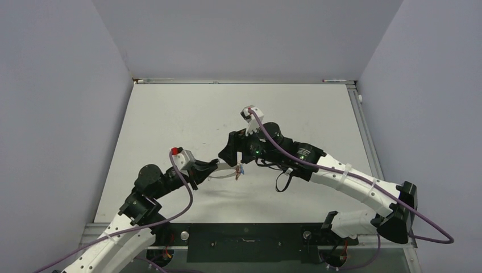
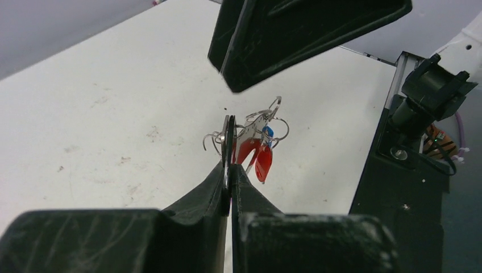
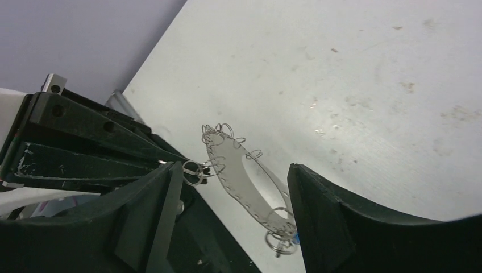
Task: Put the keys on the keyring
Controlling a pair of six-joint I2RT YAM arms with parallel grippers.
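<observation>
Left gripper pinches keyring edge; right gripper spread.

A robotics lab cell. A bare white bench is boxed in by plain grey panels at 9, 12 and 3 o'clock. The left arm and right arm are bolted to a black base plate at 6 o'clock, trailing purple cables (aluminium rail edges the bench at 3 o'clock).

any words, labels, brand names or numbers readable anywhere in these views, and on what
None: no word, number or logo can be read in any view.
The keys, the keyring and the table show no print.
Any marking on the black base plate is too small to read.
</observation>
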